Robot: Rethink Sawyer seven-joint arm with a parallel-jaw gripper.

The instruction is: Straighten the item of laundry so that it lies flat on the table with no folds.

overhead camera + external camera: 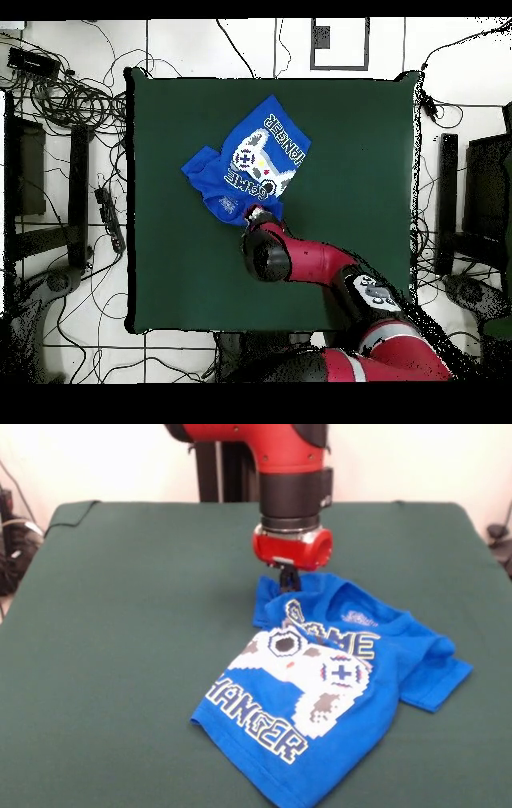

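Note:
The item of laundry (320, 688), a bright blue T-shirt with a game controller print, lies print-up right of the middle of the table (120, 624). Its far sleeve is folded over and bunched, and the body is creased. My gripper (289, 582) points straight down at that bunched far sleeve and is shut on the cloth there. In the overhead view the shirt (250, 160) lies on the table (350, 150) just beyond the arm's end, and the gripper (259, 213) is mostly hidden under the wrist.
The red and black arm (310, 262) reaches in over the table's robot side. Cables and stands (70, 100) lie on the floor around the table. Bare green cloth lies all around the shirt.

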